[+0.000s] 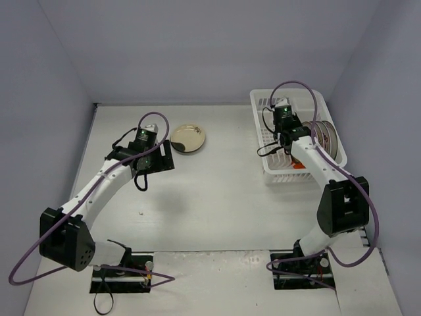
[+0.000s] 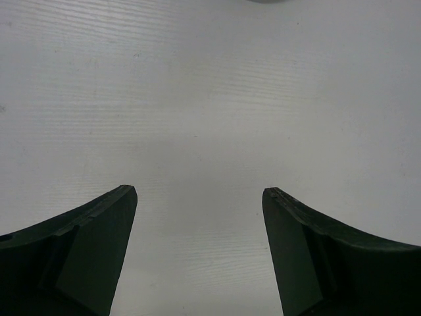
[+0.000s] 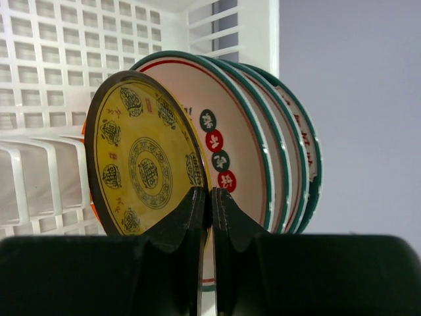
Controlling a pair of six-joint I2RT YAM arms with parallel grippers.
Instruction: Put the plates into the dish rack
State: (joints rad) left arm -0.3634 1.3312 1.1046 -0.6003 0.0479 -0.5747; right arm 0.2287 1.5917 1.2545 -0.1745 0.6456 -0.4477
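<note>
Peering past the right gripper [image 3: 212, 191], I see it clenched on the rim of the yellow-brown plate [image 3: 141, 164], which stands upright in the dish rack [image 3: 52, 66]. Its fingers hide the plate's lower edge. Beyond stand at least three overlapping white plates [image 3: 243, 151]. The left gripper [image 2: 199, 191] hangs released over bare table [image 2: 197, 99], with one cream plate [image 1: 187, 137] just ahead.

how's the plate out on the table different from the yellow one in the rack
The cream plate lies flat on the table, outside the dish rack; the yellow plate stands on edge inside it. The cream plate sits alone, while the yellow plate fronts a row of green-rimmed white plates. From above the cream plate looks pale with a dark patch at one edge; the yellow plate has a dark rim and round emblems. Both are round.
</note>
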